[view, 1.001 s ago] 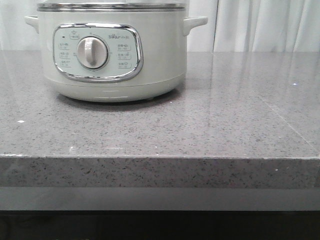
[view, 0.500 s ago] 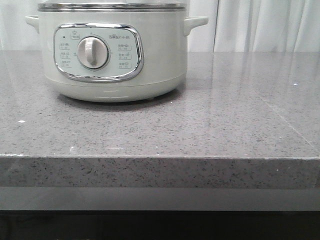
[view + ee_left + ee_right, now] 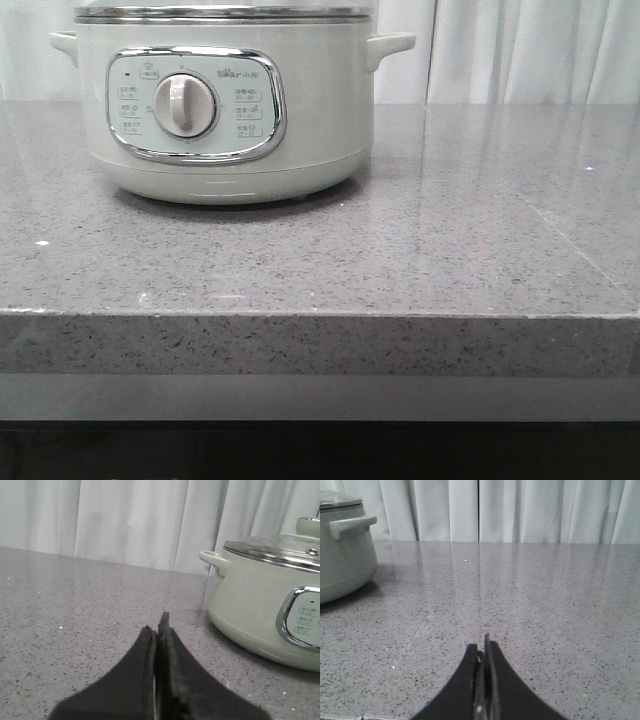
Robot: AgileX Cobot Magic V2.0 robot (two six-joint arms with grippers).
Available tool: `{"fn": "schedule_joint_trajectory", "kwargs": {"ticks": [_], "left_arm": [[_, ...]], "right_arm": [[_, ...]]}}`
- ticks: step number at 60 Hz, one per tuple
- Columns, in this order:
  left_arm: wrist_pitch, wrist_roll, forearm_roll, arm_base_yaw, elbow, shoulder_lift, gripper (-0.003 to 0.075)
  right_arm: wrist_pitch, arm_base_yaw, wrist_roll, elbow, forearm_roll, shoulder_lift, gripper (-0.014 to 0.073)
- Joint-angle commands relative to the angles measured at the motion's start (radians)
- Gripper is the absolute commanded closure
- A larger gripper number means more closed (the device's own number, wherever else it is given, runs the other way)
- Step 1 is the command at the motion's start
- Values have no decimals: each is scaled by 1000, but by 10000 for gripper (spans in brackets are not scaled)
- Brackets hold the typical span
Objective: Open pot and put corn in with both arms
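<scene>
One pot [image 3: 225, 100] — lid on

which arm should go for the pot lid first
Left, probably. The pot sits on the table's left side, closer in the left wrist view; its lid is on. Both pincers, left and right, are shut and empty.

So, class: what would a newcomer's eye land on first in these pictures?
The big pale pot at the far left of the grey counter, its glass lid on and a silver dial in front. Next, each wrist view's dark gripper, left and right, shut and empty. No corn shows.
</scene>
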Motion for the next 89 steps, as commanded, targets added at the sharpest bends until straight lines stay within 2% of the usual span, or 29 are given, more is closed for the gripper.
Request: {"fn": "schedule_joint_trajectory", "kwargs": {"ticks": [1,20,34,44,89], "left_arm": [[-81,-1,1,-7,11,-15,741],[-81,-1,1,-7,11,-15,741],[-81,-1,1,-7,11,-15,741],[-81,-1,1,-7,11,-15,741],[-81,-1,1,-7,11,-15,741]], "right_arm": [[-87,-4,-7,-12,-4,-21,713],[-103,-5,0,-12,-15,-21,713],[-135,-38,169,-12,-154,-21,713],[-136,-67,170,-12,-154,-21,713],[-135,-67,170,-12,-154,-21,713]]}}
